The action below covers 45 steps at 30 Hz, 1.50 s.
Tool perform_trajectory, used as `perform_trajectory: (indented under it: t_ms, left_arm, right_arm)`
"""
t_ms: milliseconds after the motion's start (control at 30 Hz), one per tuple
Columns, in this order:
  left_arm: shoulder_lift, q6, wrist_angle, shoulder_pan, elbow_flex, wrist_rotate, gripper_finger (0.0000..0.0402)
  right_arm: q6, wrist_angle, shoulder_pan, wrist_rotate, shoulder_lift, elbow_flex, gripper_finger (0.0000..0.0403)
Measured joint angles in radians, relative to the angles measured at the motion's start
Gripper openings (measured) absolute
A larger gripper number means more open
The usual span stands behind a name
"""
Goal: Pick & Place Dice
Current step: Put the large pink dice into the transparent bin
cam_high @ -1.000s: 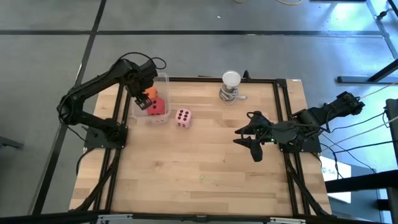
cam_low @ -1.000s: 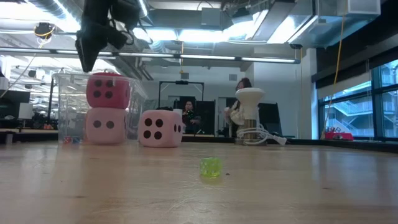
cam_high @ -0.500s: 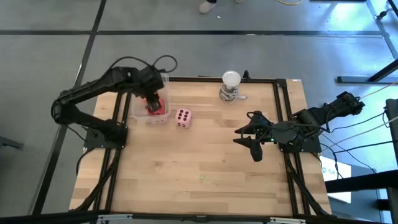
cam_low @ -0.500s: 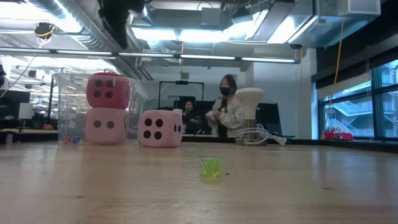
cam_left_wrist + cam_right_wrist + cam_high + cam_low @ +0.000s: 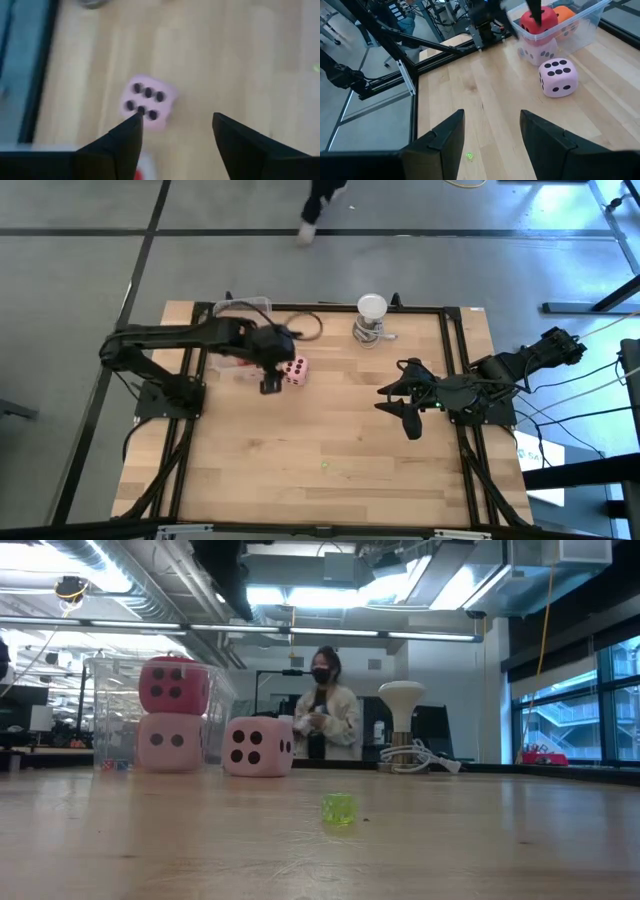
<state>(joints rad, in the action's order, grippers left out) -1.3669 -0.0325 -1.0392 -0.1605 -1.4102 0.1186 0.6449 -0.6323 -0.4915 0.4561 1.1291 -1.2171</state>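
Light wood table [image 5: 330, 430], black frame rails along edges. Clear plastic bin [image 5: 110, 710] at far left side of table; in right wrist view bin [image 5: 585, 25] near table edge. White round-topped object on metal base [image 5: 371, 318] at far edge, coiled cable at base; low view shows it [image 5: 403, 725] right of centre. Small green translucent thing [image 5: 339, 809] on table, near side, well apart from rest. Masked person [image 5: 325, 715] standing in room behind table. Grey floor [image 5: 80, 260] around.

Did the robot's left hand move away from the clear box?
Yes. The left hand was over the clear box a second ago. Now it has swung out over the table, beside the pink die that lies outside the box.
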Motion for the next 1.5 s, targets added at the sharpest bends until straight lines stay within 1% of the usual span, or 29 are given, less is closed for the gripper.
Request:
perform_trajectory:
  t_ms: [167,233,300,367,433,667,967,1133,1267,1500]
  left_arm:
    - [-0.108,-0.093,0.05,0.031,0.0,-0.025,0.0255]
    - [-0.155,-0.09,0.064,0.028,-0.003,-0.021,0.0259]
    - [-0.199,-0.075,0.072,0.027,-0.013,0.03,0.0258]
    - [-0.233,-0.062,0.071,0.027,-0.018,0.104,0.0255]
    - [-0.255,-0.068,0.072,0.029,-0.023,0.138,0.0253]
    - [-0.284,-0.128,0.075,0.03,-0.024,0.17,0.0252]
    - [-0.295,-0.137,0.09,0.03,-0.01,0.156,0.0252]
    - [-0.295,-0.139,0.101,0.03,-0.004,0.177,0.0252]
    - [-0.297,-0.139,0.101,0.027,-0.003,0.175,0.0252]
    - [-0.359,-0.139,0.097,0.027,-0.003,0.177,0.0252]
  right_arm:
    - [0.0,0.0,0.0,-0.003,0.0,0.0,0.019]
    - [0.001,0.0,0.0,-0.003,0.0,0.0,0.019]
    - [0.007,-0.004,0.0,-0.003,0.0,0.0,0.019]
    - [0.02,-0.008,-0.001,-0.004,0.0,0.0,0.019]
    - [0.024,-0.013,-0.001,-0.005,0.0,0.0,0.019]
    - [0.024,-0.014,-0.002,-0.011,0.0,0.0,0.019]
    - [0.024,-0.015,-0.002,-0.011,0.0,0.0,0.019]
    - [0.024,-0.019,-0.002,-0.011,0.0,0.0,0.019]
    - [0.023,-0.019,-0.002,-0.011,0.0,0.0,0.019]
    - [0.016,-0.02,-0.002,-0.011,0.0,0.0,0.019]
